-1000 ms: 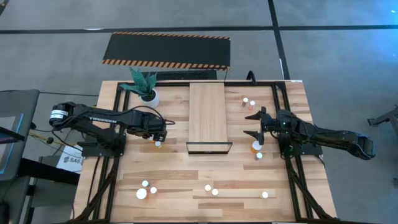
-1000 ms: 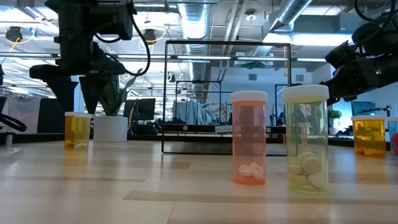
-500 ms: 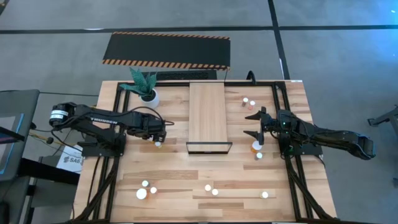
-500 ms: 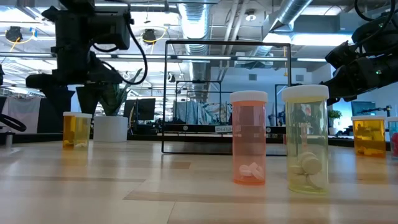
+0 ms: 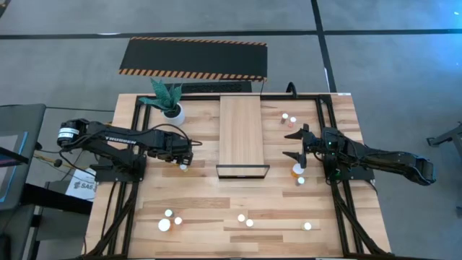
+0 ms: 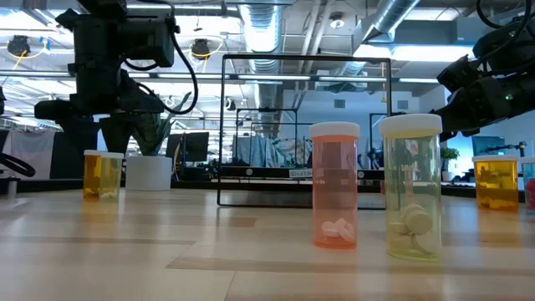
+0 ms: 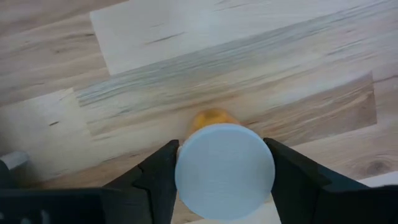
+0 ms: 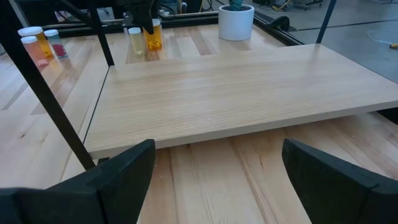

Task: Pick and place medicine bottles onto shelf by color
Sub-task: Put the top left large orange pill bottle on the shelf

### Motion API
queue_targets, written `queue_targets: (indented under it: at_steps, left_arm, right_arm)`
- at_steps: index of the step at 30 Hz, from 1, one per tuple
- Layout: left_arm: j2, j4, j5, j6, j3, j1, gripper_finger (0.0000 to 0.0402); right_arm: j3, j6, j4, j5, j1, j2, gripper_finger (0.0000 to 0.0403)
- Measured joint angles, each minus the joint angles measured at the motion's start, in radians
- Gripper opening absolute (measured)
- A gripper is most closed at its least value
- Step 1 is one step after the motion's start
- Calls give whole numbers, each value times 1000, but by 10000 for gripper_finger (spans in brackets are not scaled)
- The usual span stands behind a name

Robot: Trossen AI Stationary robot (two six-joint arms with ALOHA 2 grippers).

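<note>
Our left gripper (image 7: 224, 171) points down, fingers touching both sides of a white-capped orange plastic bottle (image 7: 224, 169) between them. Our right gripper (image 5: 297, 144) hovers spread wide and empty, facing the pale wooden shelf board (image 5: 241, 130).

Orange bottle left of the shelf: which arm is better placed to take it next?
Left. Its hand brackets the orange bottle, one finger either side of the white cap. The right hand hangs open across the shelf, holding nothing.

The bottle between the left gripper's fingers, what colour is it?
Orange bottle with a white cap; clearest in the low view.
</note>
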Motion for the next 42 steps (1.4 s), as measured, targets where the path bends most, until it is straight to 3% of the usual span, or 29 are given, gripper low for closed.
queue_targets:
  at_steps: [13,24,35,42]
  left_arm:
    - [0,0,-43,70,23,0,197]
    - [0,18,-176,171,121,0,194]
    - [0,161,-263,407,203,5,189]
    - [0,321,-242,564,203,23,189]
  right_arm:
    - [0,0,0,0,0,0,374]
    - [0,0,0,0,0,0,374]
    - [0,0,0,0,0,0,374]
    - [0,0,0,0,0,0,374]
